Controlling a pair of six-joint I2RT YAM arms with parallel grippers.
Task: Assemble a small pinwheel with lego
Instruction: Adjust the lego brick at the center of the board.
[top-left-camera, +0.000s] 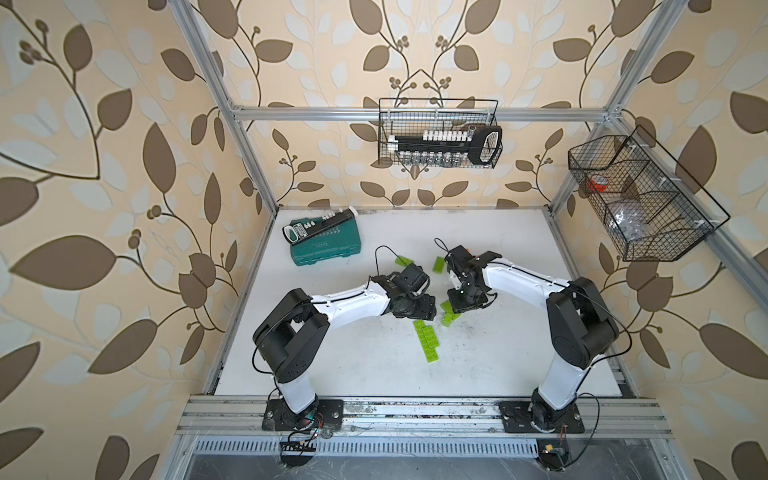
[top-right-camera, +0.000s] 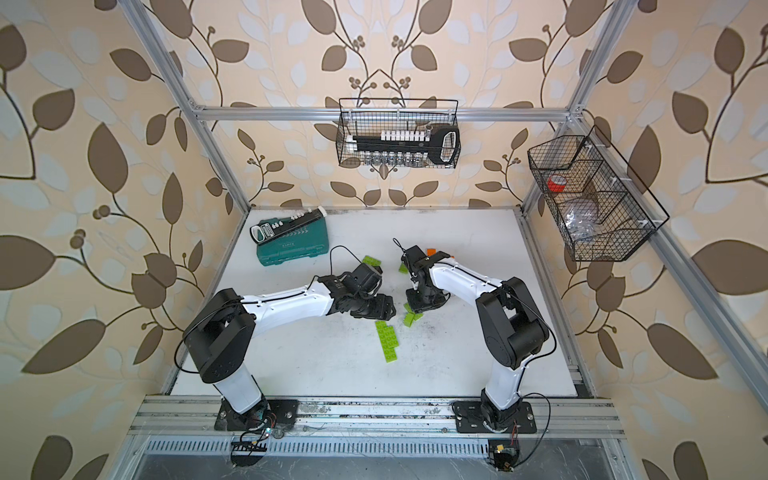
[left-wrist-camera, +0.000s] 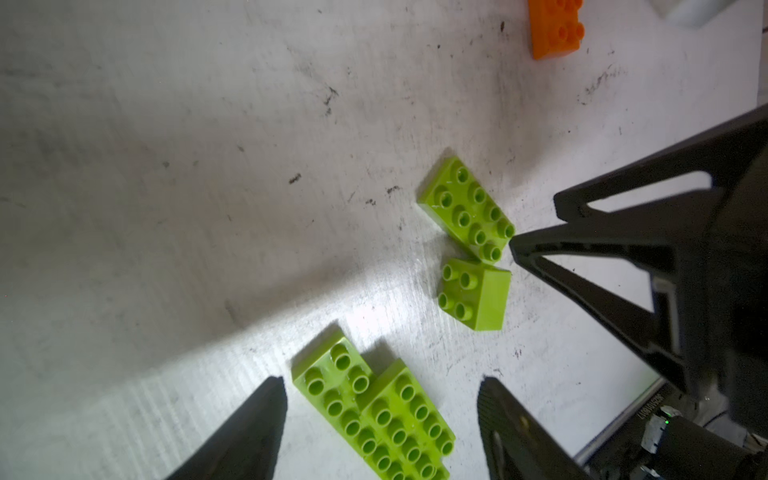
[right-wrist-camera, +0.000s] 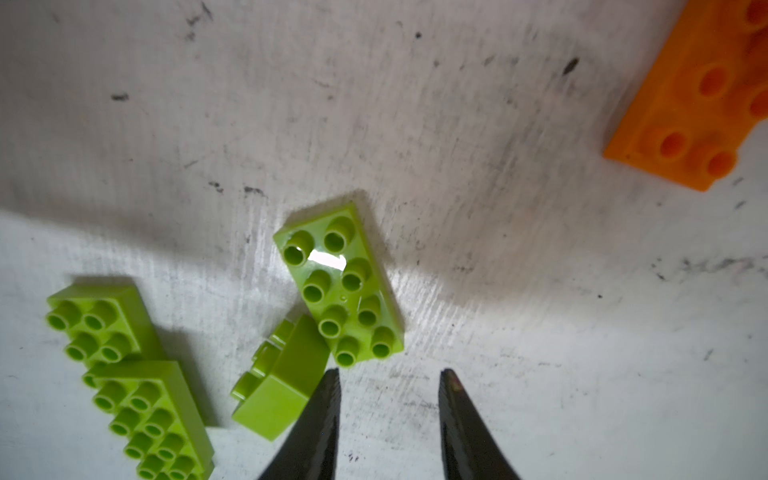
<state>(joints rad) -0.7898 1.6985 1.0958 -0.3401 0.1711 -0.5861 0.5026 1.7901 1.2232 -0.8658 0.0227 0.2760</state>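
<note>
Left gripper (left-wrist-camera: 382, 384) hangs wide open and empty, its fingers astride one end of the joined green bricks (top-left-camera: 426, 340) on the table (top-left-camera: 374, 374). Just off that end lie a loose green brick (right-wrist-camera: 340, 286) and a small green brick (right-wrist-camera: 282, 390), corner to corner. Right gripper (right-wrist-camera: 389, 374), narrowly parted and holding nothing, hovers near the same end. An orange brick (right-wrist-camera: 685, 104) lies well apart from the joined bricks.

Both top views are bright, edges bowed. Glare spots a lime-green studded plastic brick (right-wrist-camera: 338, 282) on the shadowed desk (right-wrist-camera: 457, 166).
</note>
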